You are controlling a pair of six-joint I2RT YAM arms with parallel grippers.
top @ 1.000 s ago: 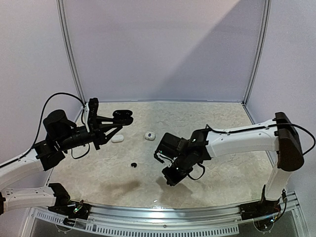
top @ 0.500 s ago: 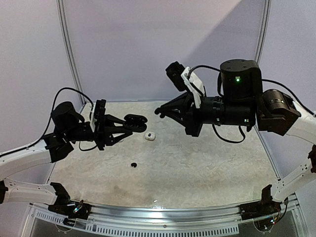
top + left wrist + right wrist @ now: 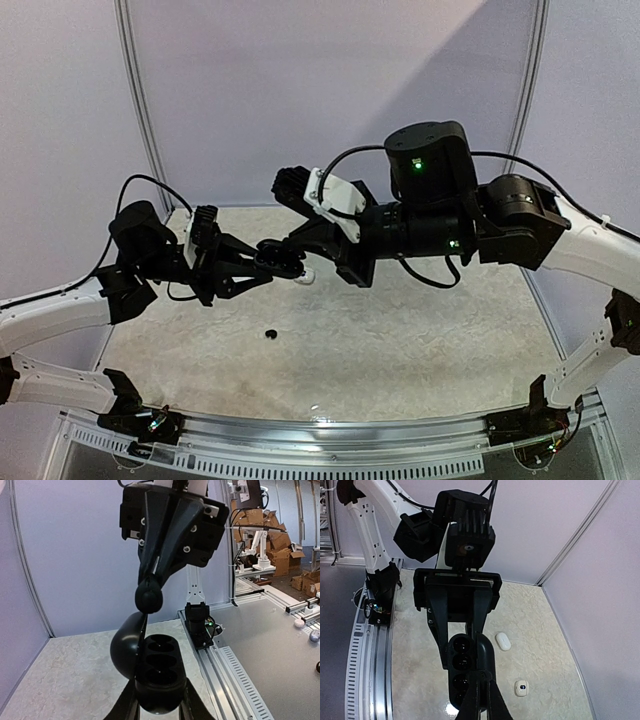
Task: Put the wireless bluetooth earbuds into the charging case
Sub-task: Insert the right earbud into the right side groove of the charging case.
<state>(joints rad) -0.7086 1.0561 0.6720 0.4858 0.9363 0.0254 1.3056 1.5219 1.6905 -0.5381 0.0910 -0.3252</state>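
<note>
Black earbud [image 3: 149,595] is hanging pinched in the right fingers [image 3: 159,562] over the open charging case [image 3: 160,680] (left fingers [image 3: 127,710] clamping it); insertion is probably calling for careful alignment with a socket [image 3: 161,661].

a pale, marbled beige table [image 3: 430,340] sits inside a booth of plain lavender-white panels. thin metal posts [image 3: 140,110] join the back wall [image 3: 330,100] to the side walls, a soft diagonal edge of shade crosses the back wall's upper right, and a small glare shows on the tabletop near the slotted aluminium rail [image 3: 330,428] along the near edge. past the booth, in the left wrist view, a grey surface [image 3: 265,650] stretches toward stacked cardboard boxes [image 3: 280,542] in a brightly lit workshop.
</note>
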